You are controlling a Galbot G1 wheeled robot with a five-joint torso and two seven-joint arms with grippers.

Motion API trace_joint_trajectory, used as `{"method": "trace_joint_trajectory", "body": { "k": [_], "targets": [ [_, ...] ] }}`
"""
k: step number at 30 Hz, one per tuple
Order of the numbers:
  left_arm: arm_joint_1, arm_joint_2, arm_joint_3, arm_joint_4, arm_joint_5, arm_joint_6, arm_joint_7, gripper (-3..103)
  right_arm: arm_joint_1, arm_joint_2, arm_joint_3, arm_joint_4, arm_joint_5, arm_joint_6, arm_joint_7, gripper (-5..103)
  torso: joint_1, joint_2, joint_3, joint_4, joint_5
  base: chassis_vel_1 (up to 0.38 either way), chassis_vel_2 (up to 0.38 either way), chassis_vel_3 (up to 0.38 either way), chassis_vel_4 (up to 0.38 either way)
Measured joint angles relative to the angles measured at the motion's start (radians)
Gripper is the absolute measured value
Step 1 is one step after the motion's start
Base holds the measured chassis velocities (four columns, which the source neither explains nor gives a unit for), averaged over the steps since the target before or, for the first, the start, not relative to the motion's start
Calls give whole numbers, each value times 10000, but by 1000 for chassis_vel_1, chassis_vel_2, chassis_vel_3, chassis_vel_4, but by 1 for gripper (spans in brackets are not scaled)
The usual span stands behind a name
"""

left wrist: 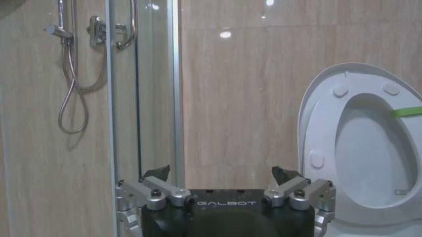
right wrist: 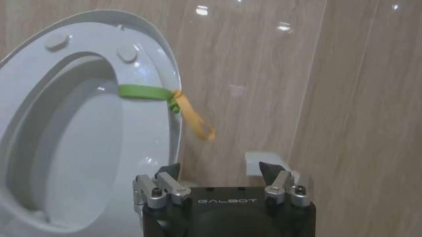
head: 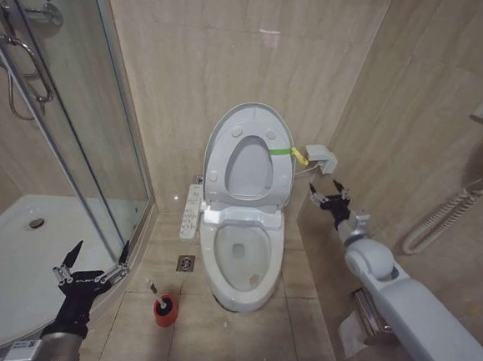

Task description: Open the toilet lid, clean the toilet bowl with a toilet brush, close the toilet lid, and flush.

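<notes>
Toilet brush point(head: 163, 306) stands in its red cup holder on the floor tiles, just left of the toilet bowl point(head: 241, 264) foot, handle end tilted up toward the shower side. Bristles hidden inside the holder.

Toilet lid point(head: 247, 160): raised, leaning back near the rear wall, with the ring seat up against it. Green-and-yellow tab point(head: 287, 151) sits on the lid's right edge. Opening step judged done; bowl exposed, a little water at the bottom.

Left gripper point(head: 93, 263): fingers spread wide apart, empty, tips pointing forward. It hovers beside the glass shower door point(head: 69, 142). Brush lies to the right of these fingers and lower, near but not touching. Left wrist view gives the same fingers point(left wrist: 157, 174) apart with the lid off to one side; brush not framed there.

Right gripper point(head: 330, 197): fingers apart, empty, held just off the lid's right edge, close to the tab and a small white wall fitting point(head: 319, 158). From these fingers the brush is well apart, across the bowl and down at floor level.

Judgement: left arm is clearly the nearer one for the brush. Key relation: brush handle's long axis runs close to upright with a slight lean, so the open left fingers would need to come down and shift right, straddling the handle from above or from the side. Holder is small and light-looking; a skewed approach could tip it. Bowl's long axis runs front to back, straight away from the robot, front end nearest.
</notes>
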Motion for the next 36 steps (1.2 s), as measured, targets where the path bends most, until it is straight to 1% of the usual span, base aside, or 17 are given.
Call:
{"method": "trace_joint_trajectory", "body": {
  "k": [6,9,13,17,19,21,23,26,30,36],
  "targets": [
    [0,0,0,0,0,0,0,100,-831,117,512,436,-116,3,-37,80,0,0,1,-1,0,0,0,0,0],
    [0,0,0,0,0,0,0,100,-1411,430,944,616,-411,80,-139,80,0,0,1,0,-1,0,0,0,0],
    [0,0,0,0,0,0,0,100,-1598,569,1092,656,-580,171,-211,80,0,0,1,0,0,0,0,0,0],
    [0,0,0,0,0,0,0,100,-1992,979,1433,866,-985,301,-270,80,0,0,1,1,-1,0,0,0,0],
    [0,0,0,0,0,0,0,100,-2059,1055,1483,894,-1073,327,-282,80,0,0,0,1,-1,0,0,0,0],
    [0,0,0,0,0,0,0,100,-2302,1307,1610,992,-1307,389,-323,80,0,0,0,0,-1,0,0,0,0],
    [0,0,0,0,0,0,0,100,-2359,1368,1635,1019,-1363,405,-328,80,0,0,0,0,-1,0,0,0,0],
    [0,0,0,0,0,0,0,100,-2700,1748,1756,1127,-1671,512,-414,80,1,0,0,1,-1,0,0,0,0],
    [0,0,0,0,0,0,0,100,-3006,1991,1900,1209,-1927,609,-487,80,0,0,0,1,-1,0,0,0,0],
    [0,0,0,0,0,0,0,100,-3472,2447,2235,1246,-2624,907,-688,80,0,0,0,-1,0,0,0,0,0]
  ]
}}
